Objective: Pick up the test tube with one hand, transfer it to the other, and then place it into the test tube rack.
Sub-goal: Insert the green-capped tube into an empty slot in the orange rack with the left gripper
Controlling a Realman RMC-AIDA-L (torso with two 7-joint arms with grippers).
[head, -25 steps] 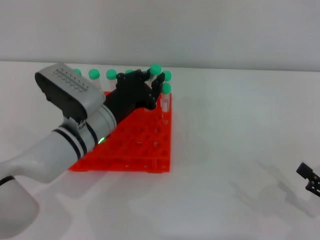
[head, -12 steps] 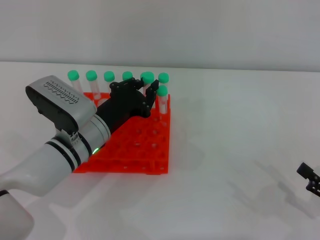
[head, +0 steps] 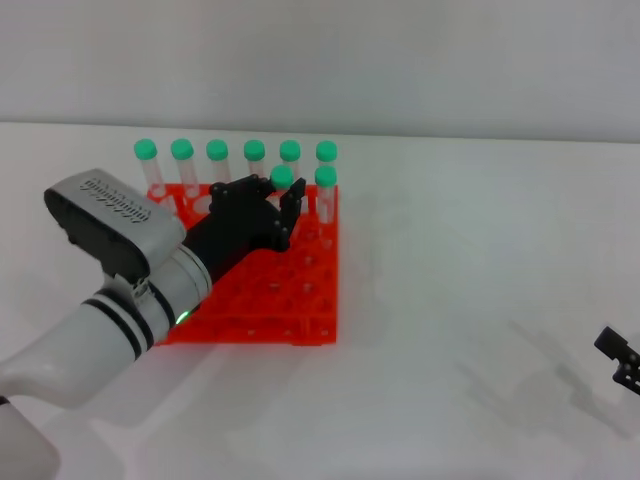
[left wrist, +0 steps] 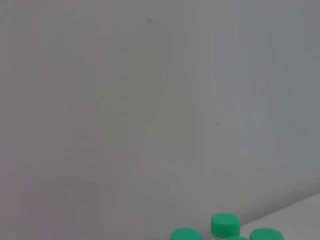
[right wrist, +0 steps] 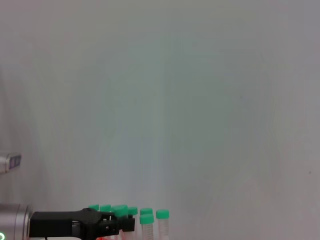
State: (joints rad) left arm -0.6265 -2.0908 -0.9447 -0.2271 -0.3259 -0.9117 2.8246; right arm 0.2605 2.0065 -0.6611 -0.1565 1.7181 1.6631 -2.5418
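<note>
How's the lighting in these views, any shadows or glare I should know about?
Head view: even, soft light, no glare; faint shadows on the table beside the rack and towards the right gripper. Left wrist view: mostly blank grey wall, only green caps at the edge. Right wrist view: the same plain wall, with the left gripper dark against it.

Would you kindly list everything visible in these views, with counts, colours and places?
test tubes: eight, clear with green caps, upright in the rack; six along its far row, two in the next row toward the right end.
test tube rack: one, orange-red, on the table left of centre.
table: one, white, under everything.
wall: one, pale grey, behind the table.
left gripper: one, black, over the rack beside the second-row tubes.
right gripper: one, black, at the table's right edge, mostly out of frame.
</note>
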